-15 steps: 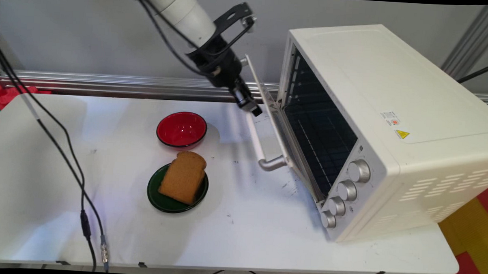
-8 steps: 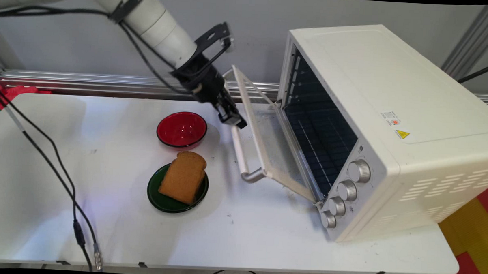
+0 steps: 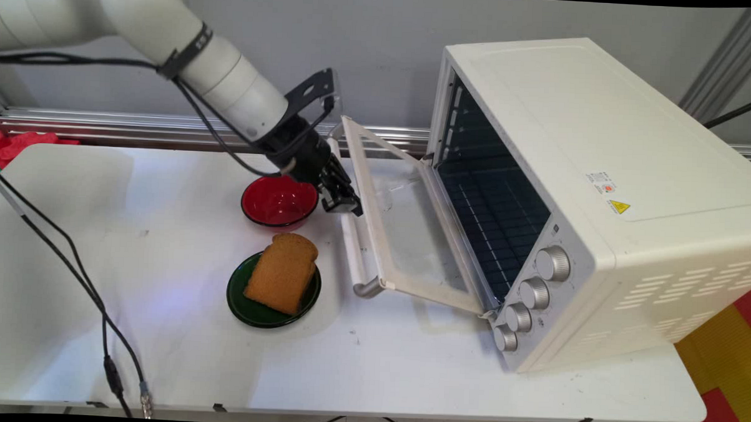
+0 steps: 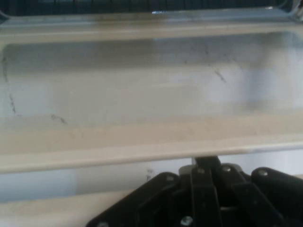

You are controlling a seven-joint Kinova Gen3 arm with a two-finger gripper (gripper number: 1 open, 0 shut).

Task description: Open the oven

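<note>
Tool (image 3: 344, 205) on oven-door handle (image 3: 357, 248)

you see a cream-white toaster oven (image 3: 601, 200) with silver knobs (image 3: 552, 263) and a dark interior, a glossy red bowl (image 3: 280, 199), brown toast (image 3: 283, 273) on a dark green plate (image 3: 253, 311), and a black gripper (image 3: 341, 205).

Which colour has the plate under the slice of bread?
Dark green plate; the main view shows it best.

Evenly bright; soft shadows on desk (image 3: 408, 362) beneath oven door (image 3: 406, 237). Hand view hazy, near parts unfocused.
</note>
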